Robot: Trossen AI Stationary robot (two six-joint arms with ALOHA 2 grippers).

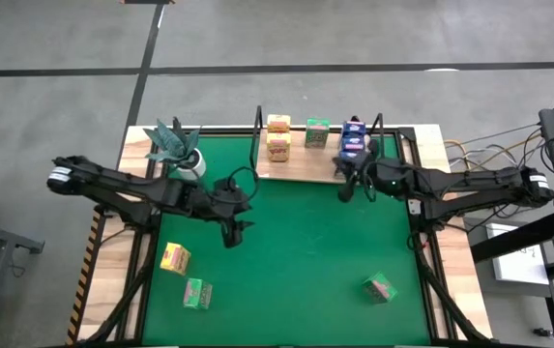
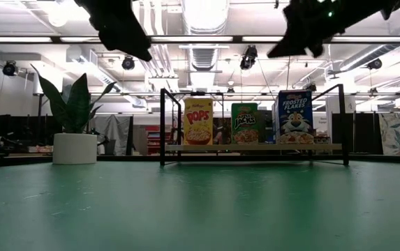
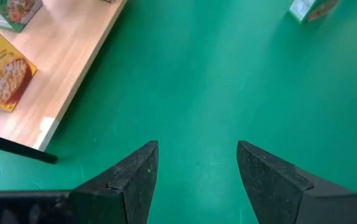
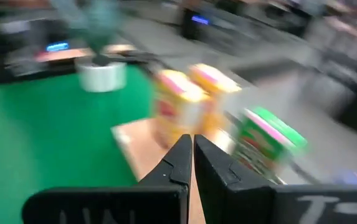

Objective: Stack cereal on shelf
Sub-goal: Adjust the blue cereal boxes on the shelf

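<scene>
The shelf (image 1: pixel 306 164) stands at the table's far middle, a light wooden board in a black wire frame. Several cereal boxes stand on it: yellow ones (image 1: pixel 277 135), a green one (image 1: pixel 316 133) and blue ones (image 1: pixel 353 137). They also show in the low view: yellow (image 2: pixel 198 121), green (image 2: pixel 244 123), blue (image 2: pixel 294 117). My left gripper (image 1: pixel 235 232) hovers open and empty over the green mat, near the shelf's left front corner (image 3: pixel 41 134). My right gripper (image 1: pixel 347 190) is shut and empty (image 4: pixel 192 149), just in front of the shelf's right part.
Loose boxes lie on the green mat (image 1: pixel 296 261): a yellow one (image 1: pixel 174 258) and a green one (image 1: pixel 196 293) at the near left, and a green one (image 1: pixel 379 287) at the near right. A white pot with a teal plant (image 1: pixel 178 147) stands at the far left.
</scene>
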